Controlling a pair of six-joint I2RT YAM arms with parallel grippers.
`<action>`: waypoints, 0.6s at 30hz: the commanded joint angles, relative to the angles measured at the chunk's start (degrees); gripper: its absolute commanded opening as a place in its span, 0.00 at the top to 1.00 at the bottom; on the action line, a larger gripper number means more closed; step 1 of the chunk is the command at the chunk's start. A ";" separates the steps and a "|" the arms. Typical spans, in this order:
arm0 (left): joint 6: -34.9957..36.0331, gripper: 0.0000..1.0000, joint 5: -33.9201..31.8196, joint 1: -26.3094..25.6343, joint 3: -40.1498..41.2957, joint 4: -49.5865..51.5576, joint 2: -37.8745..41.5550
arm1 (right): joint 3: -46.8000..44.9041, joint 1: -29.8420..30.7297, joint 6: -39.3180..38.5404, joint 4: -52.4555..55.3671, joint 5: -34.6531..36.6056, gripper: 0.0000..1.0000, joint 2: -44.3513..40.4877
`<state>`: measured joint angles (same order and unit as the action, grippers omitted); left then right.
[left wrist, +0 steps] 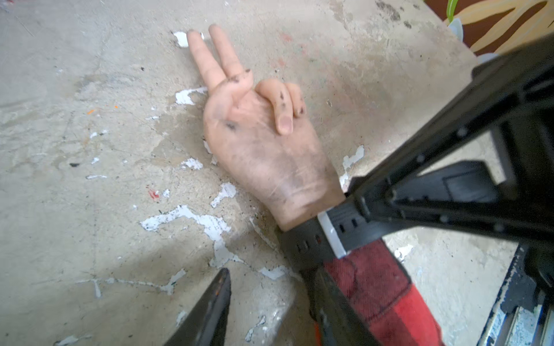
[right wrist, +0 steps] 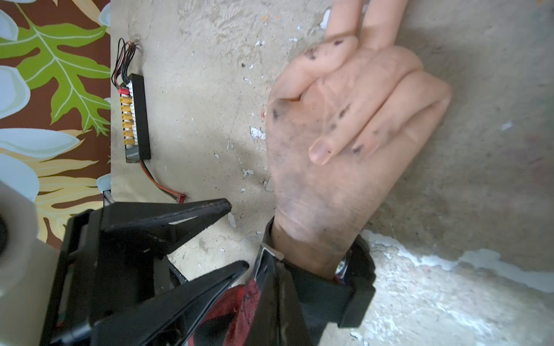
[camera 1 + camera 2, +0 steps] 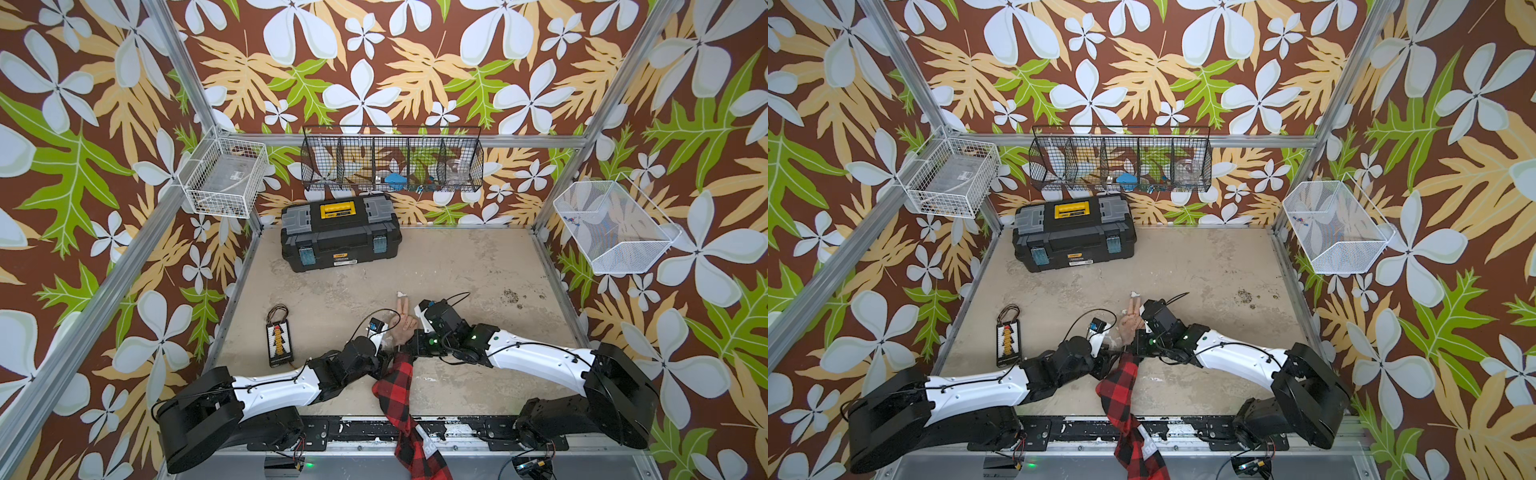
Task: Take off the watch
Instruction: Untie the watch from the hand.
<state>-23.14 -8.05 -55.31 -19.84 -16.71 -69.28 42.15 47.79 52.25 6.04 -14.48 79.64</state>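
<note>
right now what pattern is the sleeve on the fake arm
Red-and-black plaid sleeve; shows best in a top view.

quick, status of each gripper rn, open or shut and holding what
Left gripper: open, holding nothing, fingertips beside the watch strap.
Right gripper: shut on the watch strap.

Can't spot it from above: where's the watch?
In the left wrist view the watch circles the wrist of the mannequin hand, between palm and red plaid sleeve, mid-front on the table.
</note>
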 commanded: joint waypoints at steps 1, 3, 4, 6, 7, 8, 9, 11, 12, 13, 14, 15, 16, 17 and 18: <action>1.97 0.51 0.75 -0.51 -1.15 -2.52 -1.86 | -0.48 -0.67 0.31 -0.24 2.45 1.00 -1.13; 2.67 0.50 1.45 -0.79 -1.33 -4.21 -2.52 | -0.52 -0.94 0.27 -0.16 2.12 1.00 -1.21; 2.86 0.49 1.79 -0.85 -1.13 -4.93 -2.76 | -0.58 -0.91 0.23 -0.16 2.01 1.00 -1.08; 3.40 0.47 3.08 -0.98 -0.61 -7.20 -3.02 | -0.72 -0.94 0.23 -0.16 1.92 1.00 -1.14; 3.45 0.47 3.32 -1.09 -0.42 -7.92 -3.10 | -0.84 -0.91 0.22 -0.23 1.96 1.00 -1.17; 3.46 0.47 3.34 -1.07 -0.24 -8.49 -3.36 | -0.95 -1.03 0.28 -0.30 1.91 1.00 -1.19; 3.45 0.47 3.23 -1.03 -0.12 -8.69 -3.76 | -1.04 -1.02 0.26 -0.32 1.90 1.00 -1.07; 3.32 0.47 2.49 -1.05 -0.43 -8.65 -4.98 | -1.12 -1.01 0.14 -0.42 1.50 1.00 -0.88; 3.15 0.47 1.94 -1.04 -0.78 -8.36 -5.78 | -1.28 -1.01 0.20 -0.55 1.39 1.00 -0.65; 2.97 0.47 1.50 -1.05 -1.15 -8.03 -6.44 | -1.28 -0.96 0.05 -0.59 1.27 1.00 -0.44; 2.82 0.48 1.01 -1.17 -1.64 -7.69 -7.23 | -1.35 -1.02 0.05 -0.72 1.09 1.00 -0.25; 2.75 0.48 0.70 -1.05 -2.08 -7.55 -8.01 | -1.41 -0.99 0.00 -0.77 0.88 1.00 -0.07; 2.65 0.49 0.32 -1.14 -2.46 -7.30 -8.72 | -1.37 -0.99 0.04 -0.86 0.73 1.00 0.00; 2.46 0.49 -0.01 -1.05 -2.81 -7.10 -9.31 | -1.51 -1.02 0.05 -0.96 0.64 1.00 0.10; 2.48 0.49 -0.17 -1.15 -3.13 -7.09 -9.86 | -1.60 -0.97 0.09 -1.11 0.52 1.00 0.15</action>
<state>-20.75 -7.31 -56.31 -22.13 -23.31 -78.08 40.82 46.74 52.42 5.63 -13.43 79.44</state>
